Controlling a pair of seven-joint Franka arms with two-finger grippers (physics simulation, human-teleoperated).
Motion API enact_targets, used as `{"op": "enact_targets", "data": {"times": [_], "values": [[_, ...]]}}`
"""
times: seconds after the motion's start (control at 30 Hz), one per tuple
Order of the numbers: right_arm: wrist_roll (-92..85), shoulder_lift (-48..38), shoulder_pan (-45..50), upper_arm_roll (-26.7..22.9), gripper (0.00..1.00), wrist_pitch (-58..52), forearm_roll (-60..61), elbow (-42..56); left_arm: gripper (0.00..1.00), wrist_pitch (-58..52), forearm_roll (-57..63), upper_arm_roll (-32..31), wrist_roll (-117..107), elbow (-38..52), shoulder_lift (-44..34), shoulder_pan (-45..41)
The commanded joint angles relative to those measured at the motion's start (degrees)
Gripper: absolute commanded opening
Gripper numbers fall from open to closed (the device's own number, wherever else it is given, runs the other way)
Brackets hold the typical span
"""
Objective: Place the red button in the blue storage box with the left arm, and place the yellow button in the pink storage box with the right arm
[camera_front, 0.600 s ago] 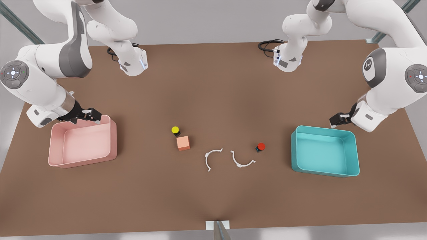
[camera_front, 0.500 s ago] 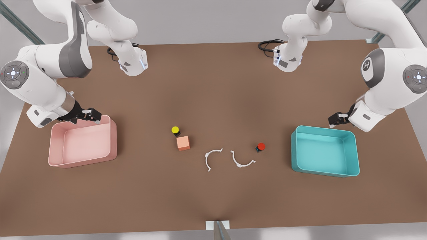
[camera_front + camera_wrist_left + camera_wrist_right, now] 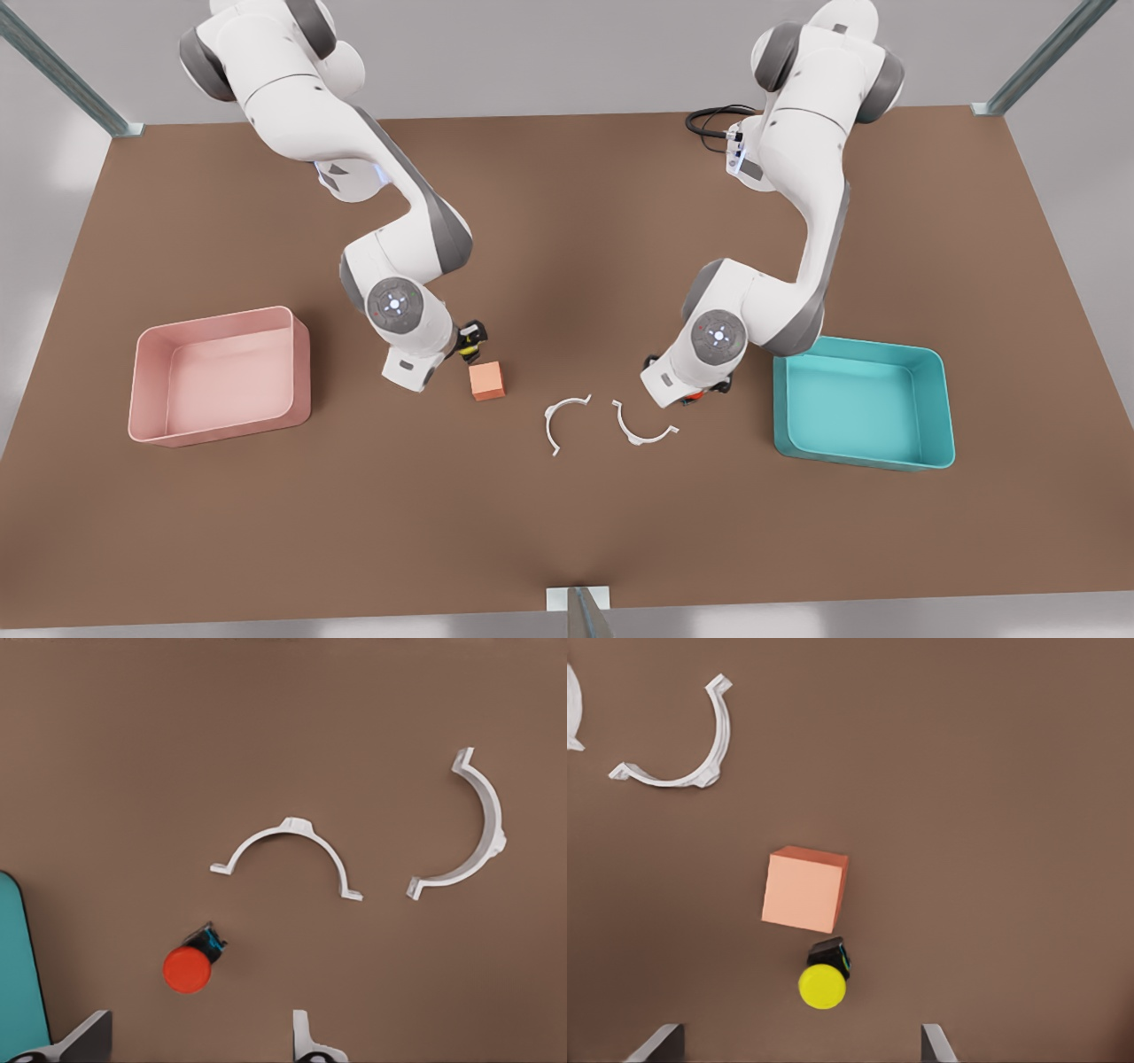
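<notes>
The red button [image 3: 188,967] stands upright on the brown table, between the open fingers of my left gripper [image 3: 197,1041], which hangs above it. In the front view that gripper's hand [image 3: 695,388] covers most of the button, just left of the blue storage box [image 3: 780,399]. The yellow button [image 3: 822,985] lies against a salmon cube [image 3: 803,889], with my right gripper [image 3: 797,1043] open over it. A bit of that button [image 3: 462,351] peeks out beside the right gripper [image 3: 468,341]. The pink storage box [image 3: 301,363] stands at the front view's left.
Two white curved clips [image 3: 560,421] [image 3: 640,425] lie on the table between the arms. The salmon cube [image 3: 486,380] sits right next to the yellow button. An edge of the teal box [image 3: 18,974] is close beside the left gripper.
Both arms have swung from beside their boxes to the middle of the table. The right gripper now hangs over the yellow button, the left over the red one. The buttons have not moved.
</notes>
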Motion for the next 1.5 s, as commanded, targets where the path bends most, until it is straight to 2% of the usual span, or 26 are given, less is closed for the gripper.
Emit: {"op": "enact_targets", "data": {"times": [0.0,0.03,0.1,0.2,0.27,0.43,0.73,1.03,1.1,1.2,1.37,1.47], "values": [[13.67,-0.27,-0.16,1.78,1.00,5.94,-0.50,-2.67,1.00,10.55,0.05,0.17,-14.09,-2.05,0.74,0.51],[15.42,-1.06,-0.25,2.57,1.00,5.93,-0.50,-5.48,1.00,14.42,0.05,0.17,-14.18,-5.66,0.56,0.61],[15.69,-1.76,-0.34,3.10,1.00,6.20,0.64,-8.47,1.00,15.48,0.05,0.17,-14.27,-7.24,0.39,0.61],[15.60,-2.38,-0.86,3.97,1.00,8.22,0.73,-13.30,1.00,26.02,-0.04,0.17,-14.18,-17.16,-2.51,0.52],[15.69,-2.29,-3.15,6.00,1.00,13.58,0.73,-17.26,1.00,30.42,0.05,0.61,-14.09,-20.95,-3.39,0.52],[16.57,1.58,-3.77,5.91,1.00,21.49,0.73,-17.35,1.00,31.13,0.05,1.31,-14.09,-21.83,-2.95,0.52],[15.69,2.98,-5.17,6.00,1.00,23.78,0.55,-20.16,1.00,32.71,0.05,2.81,-13.56,-26.75,-4.62,0.61],[15.08,3.60,-5.08,6.00,0.99,25.79,0.38,-21.92,1.00,34.64,0.05,3.16,-13.56,-27.19,-1.02,0.61],[14.64,4.04,-5.17,6.00,0.99,26.94,0.38,-22.54,0.95,35.26,0.05,3.16,-13.56,-27.19,-0.40,0.61],[14.64,4.74,-5.17,6.00,0.99,27.47,0.38,-22.62,0.67,35.43,0.05,3.16,-13.56,-27.19,-0.23,0.61],[12.97,5.97,-5.26,6.00,0.99,28.43,0.29,-22.62,0.57,35.43,0.05,3.16,-13.56,-27.10,-0.32,0.61],[12.62,6.23,-5.26,6.00,0.89,28.52,0.29,-22.62,0.50,35.17,0.05,3.25,-13.56,-27.10,-1.37,0.69]]}}
